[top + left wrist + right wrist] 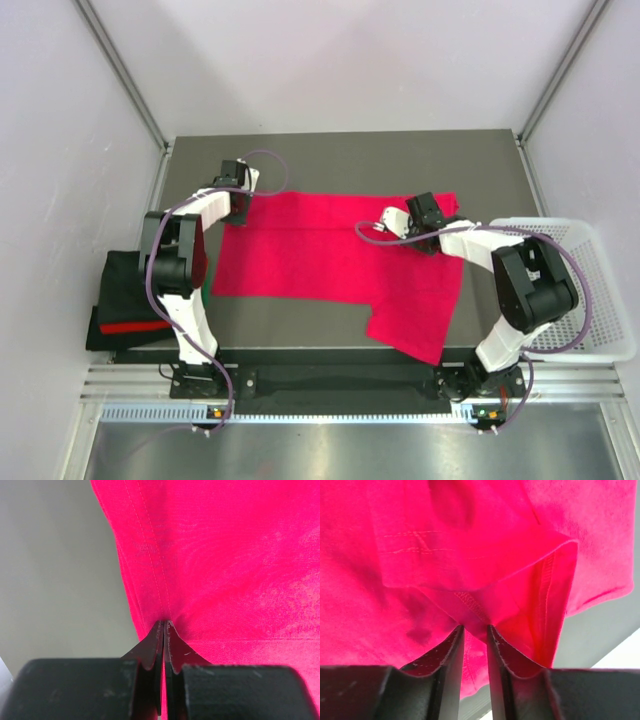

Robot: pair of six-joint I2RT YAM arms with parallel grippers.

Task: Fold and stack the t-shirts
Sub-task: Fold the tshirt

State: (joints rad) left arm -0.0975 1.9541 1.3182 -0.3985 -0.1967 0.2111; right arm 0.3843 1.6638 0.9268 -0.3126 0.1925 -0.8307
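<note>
A bright magenta-red t-shirt (330,255) lies spread across the middle of the dark table, one part hanging toward the near edge. My left gripper (241,208) is at the shirt's far left corner; in the left wrist view it (164,623) is shut on the stitched hem of the shirt (225,555). My right gripper (428,218) is at the shirt's far right part; in the right wrist view it (475,627) is closing on a folded layer of the shirt (420,555) near a seam. A pile of folded shirts (125,300), black with a red band, sits at the left edge.
A white mesh basket (590,290) stands off the table's right side. A sliver of green cloth (206,293) shows beside the left arm. Grey table surface (50,570) lies left of the shirt's hem. Walls enclose the back and sides.
</note>
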